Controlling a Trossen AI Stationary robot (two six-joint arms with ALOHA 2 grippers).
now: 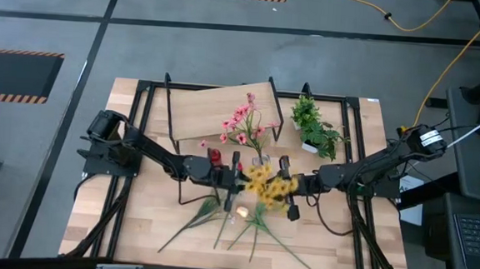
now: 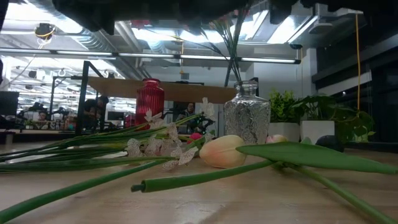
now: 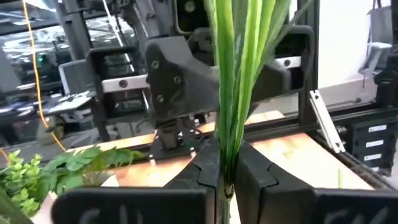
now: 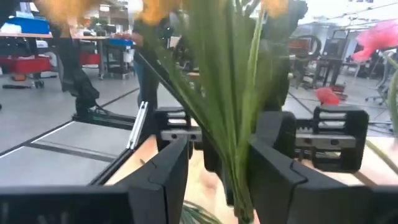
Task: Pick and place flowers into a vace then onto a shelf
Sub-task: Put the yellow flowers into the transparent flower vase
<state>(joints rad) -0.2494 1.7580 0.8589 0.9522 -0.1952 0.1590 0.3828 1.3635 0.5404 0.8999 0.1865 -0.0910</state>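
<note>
A bunch of yellow flowers (image 1: 270,188) stands upright between my two grippers, over the middle of the table. My left gripper (image 1: 239,183) reaches in from the left and is shut on its green stems (image 3: 236,93). My right gripper (image 1: 290,193) reaches in from the right and is open, one finger on each side of the same stems (image 4: 233,155). Pink flowers (image 1: 242,122) stand in a clear glass vase (image 2: 247,118) just beyond. Several loose flowers (image 1: 218,221) and a pale tulip (image 2: 222,151) lie flat on the table near the front edge. My left gripper pinches the bundle of green stems (image 3: 225,171) between its two fingers. The fingers are level, come from the table's left and lie across the stems. The bunch stands upright with its yellow heads up; its lower end is out of view. My right gripper's fingers (image 4: 277,174) flank the stems; whether one touches them I cannot tell.
A red vase (image 2: 149,99) stands beside the left gripper. The wooden shelf (image 1: 216,108) on black legs spans the far middle. A bushy potted plant (image 1: 316,127) sits at the far right. Black frame rails (image 1: 139,145) run along the table's sides.
</note>
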